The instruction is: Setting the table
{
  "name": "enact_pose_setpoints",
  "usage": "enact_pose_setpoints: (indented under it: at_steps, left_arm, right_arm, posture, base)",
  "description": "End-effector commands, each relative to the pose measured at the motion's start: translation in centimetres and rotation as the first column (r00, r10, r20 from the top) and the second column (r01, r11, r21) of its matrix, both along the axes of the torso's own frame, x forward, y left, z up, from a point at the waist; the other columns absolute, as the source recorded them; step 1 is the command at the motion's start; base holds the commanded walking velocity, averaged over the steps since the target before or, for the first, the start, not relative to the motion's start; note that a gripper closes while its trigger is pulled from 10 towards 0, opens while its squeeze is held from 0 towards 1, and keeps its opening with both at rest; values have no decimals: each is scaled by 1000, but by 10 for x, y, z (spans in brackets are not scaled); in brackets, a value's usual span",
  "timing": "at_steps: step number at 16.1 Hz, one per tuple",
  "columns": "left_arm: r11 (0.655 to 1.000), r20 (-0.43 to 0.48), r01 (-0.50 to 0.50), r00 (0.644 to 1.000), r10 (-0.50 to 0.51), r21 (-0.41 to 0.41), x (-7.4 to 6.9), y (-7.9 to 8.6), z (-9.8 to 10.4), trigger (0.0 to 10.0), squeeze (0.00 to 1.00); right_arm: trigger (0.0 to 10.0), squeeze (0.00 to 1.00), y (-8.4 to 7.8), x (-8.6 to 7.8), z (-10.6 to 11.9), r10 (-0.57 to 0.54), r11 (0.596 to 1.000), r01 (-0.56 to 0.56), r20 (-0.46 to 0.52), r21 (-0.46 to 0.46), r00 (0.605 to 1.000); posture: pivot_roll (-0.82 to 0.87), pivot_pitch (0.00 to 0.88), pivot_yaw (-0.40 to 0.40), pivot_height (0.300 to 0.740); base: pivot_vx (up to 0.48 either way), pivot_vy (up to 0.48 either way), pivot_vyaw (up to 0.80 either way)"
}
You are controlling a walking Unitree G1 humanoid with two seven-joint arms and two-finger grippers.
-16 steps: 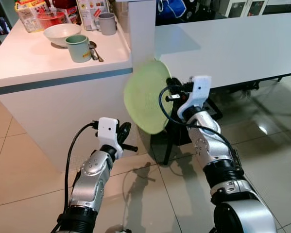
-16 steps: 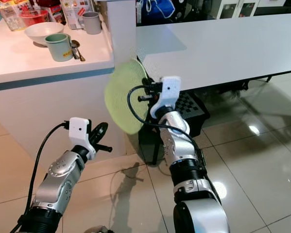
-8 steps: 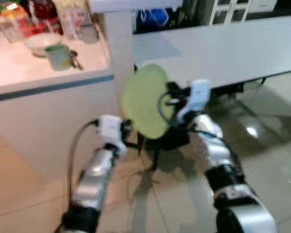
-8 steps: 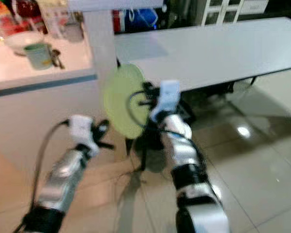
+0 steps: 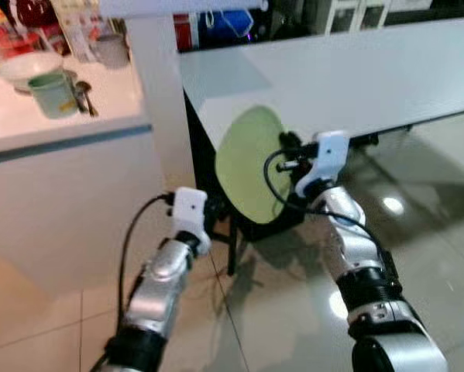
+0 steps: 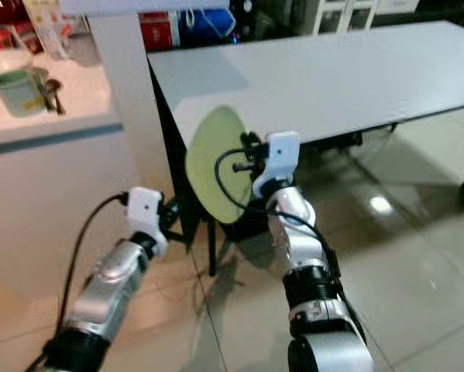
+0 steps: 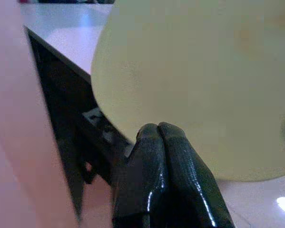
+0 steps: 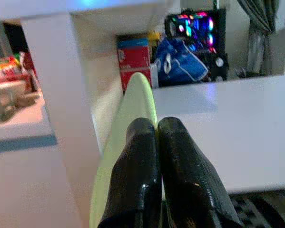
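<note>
1. Left eye view: my right gripper [image 5: 284, 155] carries the pale green plate [image 5: 249, 164] on edge, just short of the near edge of the long white table [image 5: 355, 74], whose top looks bare. By my judgement the setting has hardly begun: one plate is on its way and nothing is laid yet. A green mug [image 5: 52, 94], a spoon [image 5: 84, 87] and a white bowl [image 5: 22, 67] wait on the counter [image 5: 61, 124], well apart from the table
2. Right eye view: same scene; my left gripper [image 6: 170, 211] hangs low beside the counter's end, holding nothing. Packets at the counter's far end are too blurred for me to read any writing
3. Left wrist view: the two black fingers [image 7: 154, 161] lie pressed together, empty, with the plate's face close ahead
4. Right wrist view: the fingers [image 8: 142, 166] are pinched on the plate's rim, table beyond. A red and blue box stands behind; its lettering is unreadable
</note>
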State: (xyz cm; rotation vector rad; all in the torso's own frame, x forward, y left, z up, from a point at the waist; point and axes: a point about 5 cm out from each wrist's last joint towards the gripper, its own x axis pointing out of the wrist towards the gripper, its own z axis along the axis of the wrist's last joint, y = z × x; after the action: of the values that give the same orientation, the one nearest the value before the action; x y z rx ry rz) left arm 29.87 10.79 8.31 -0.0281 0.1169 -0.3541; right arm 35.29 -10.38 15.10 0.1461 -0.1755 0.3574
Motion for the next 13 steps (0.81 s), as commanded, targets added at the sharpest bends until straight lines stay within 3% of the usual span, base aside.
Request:
enact_pose_setpoints:
  at_steps: [1,6,9,13]
  left_arm:
    - [999,2,-36,999,36,24,3,10,0,10000,0]
    - [999,19,-14,1000,13,40,3,4,0,10000,0]
    - [999,22,-20,1000,19,31,2,4,0,10000,0]
    - [999,26,-19,1000,17,48,2,4,-1,10000,0]
  right_arm:
    - [0,0,16,-1,16,45,999,-46,69,10,997]
    - [0,0,14,-2,20,57,998,-58,92,6,994]
    - [0,0,17,-3,35,91,995,-96,151,24,984]
    - [0,0,-14,15,74,-12,948,-35,147,317,989]
  posture:
    - [38,0,26,740]
    - [32,0,26,740]
    - [34,0,27,740]
    - [33,0,30,740]
  base:
    - [480,0,0]
    - [467,0,0]
    - [0,0,0]
    - [0,0,0]
